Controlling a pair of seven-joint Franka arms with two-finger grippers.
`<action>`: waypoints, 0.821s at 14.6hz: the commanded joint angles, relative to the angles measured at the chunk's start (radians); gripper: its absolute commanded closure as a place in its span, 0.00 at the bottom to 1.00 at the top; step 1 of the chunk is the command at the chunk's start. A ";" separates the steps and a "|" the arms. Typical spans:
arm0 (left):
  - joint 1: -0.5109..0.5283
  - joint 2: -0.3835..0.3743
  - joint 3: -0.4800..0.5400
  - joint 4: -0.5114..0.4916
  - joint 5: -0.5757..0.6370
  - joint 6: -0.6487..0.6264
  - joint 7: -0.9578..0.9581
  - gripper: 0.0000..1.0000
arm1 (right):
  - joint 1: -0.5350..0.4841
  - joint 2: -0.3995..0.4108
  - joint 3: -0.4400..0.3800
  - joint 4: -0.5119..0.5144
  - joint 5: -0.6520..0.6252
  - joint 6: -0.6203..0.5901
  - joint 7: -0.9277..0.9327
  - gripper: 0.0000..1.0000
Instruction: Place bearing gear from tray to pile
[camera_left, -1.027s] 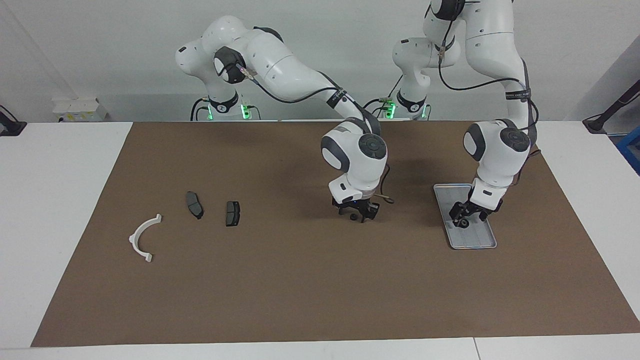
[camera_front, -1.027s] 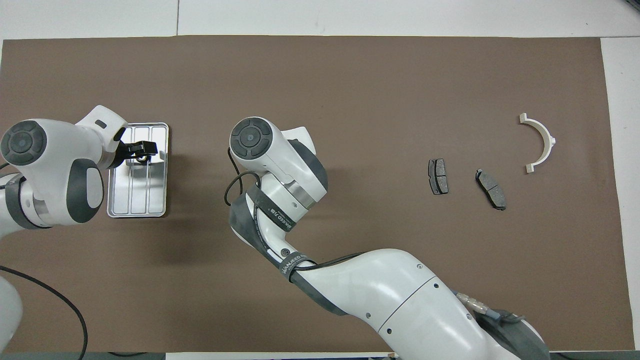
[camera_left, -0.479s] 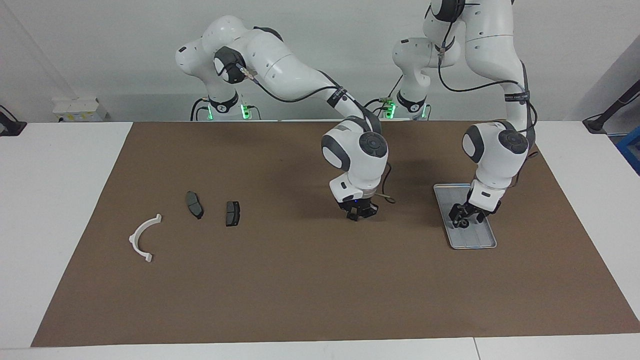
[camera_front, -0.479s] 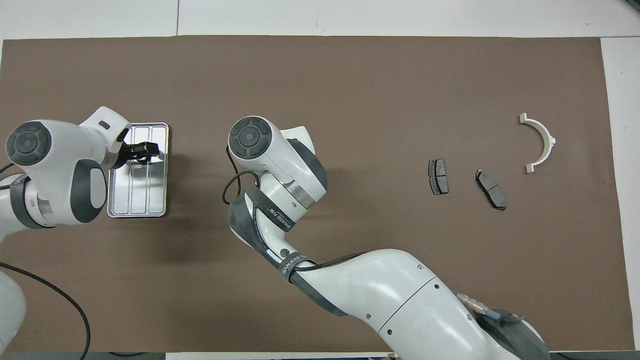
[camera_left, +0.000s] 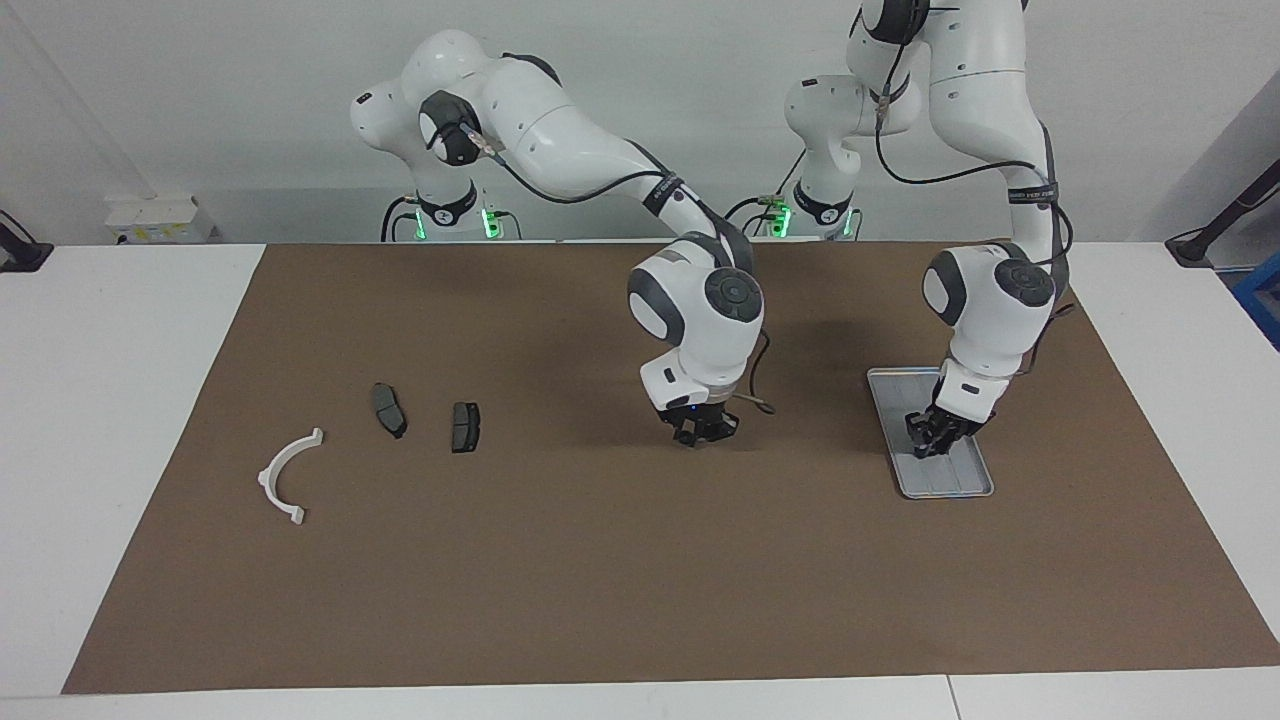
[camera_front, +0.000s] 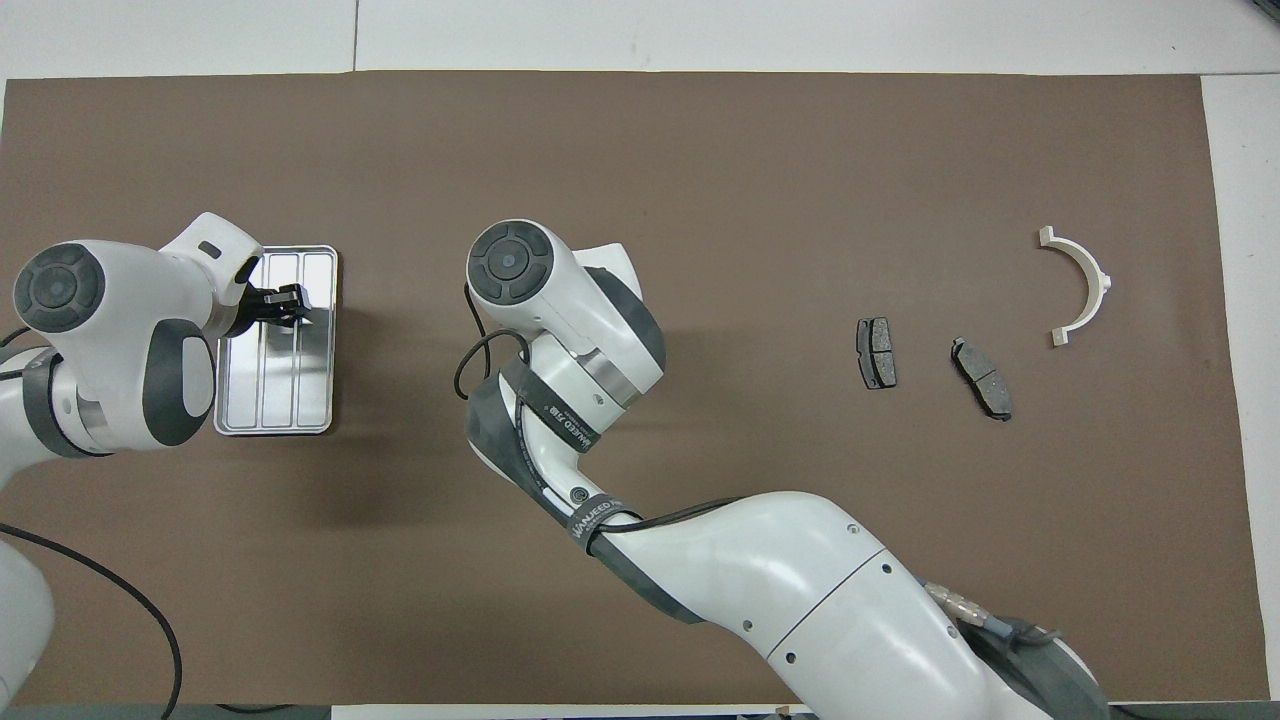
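The silver tray (camera_left: 962, 483) (camera_front: 290, 400) lies on the brown mat toward the left arm's end. My left gripper (camera_left: 933, 441) (camera_front: 286, 305) is down in the half of the tray farther from the robots. Its fingers are drawn together on the small dark bearing gear, which they mostly hide. The pile lies toward the right arm's end: a white half-ring bracket (camera_left: 288, 476) (camera_front: 1082, 283) and two dark brake pads (camera_left: 389, 409) (camera_left: 465, 426). My right gripper (camera_left: 703, 432) hangs shut just above the mat's middle, with nothing seen in it. In the overhead view its own wrist covers it.
The brown mat (camera_left: 600, 560) covers most of the white table. The right arm's forearm stretches over the mat's middle between the tray and the pile. Bare mat lies around the brake pads (camera_front: 876, 353) (camera_front: 982, 378) and the bracket.
My left gripper's fingers have closed in on the bearing gear on the tray. My right gripper has shut and drifted slightly toward the pile.
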 joint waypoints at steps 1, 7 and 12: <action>-0.015 0.001 0.010 0.031 -0.011 -0.019 -0.005 1.00 | -0.158 -0.159 0.036 -0.020 0.018 -0.166 -0.280 1.00; -0.091 -0.006 -0.002 0.575 -0.031 -0.710 -0.143 1.00 | -0.462 -0.233 0.036 -0.063 0.003 -0.243 -0.896 1.00; -0.373 -0.043 -0.002 0.522 -0.021 -0.694 -0.511 1.00 | -0.634 -0.348 0.033 -0.506 -0.025 0.209 -1.099 1.00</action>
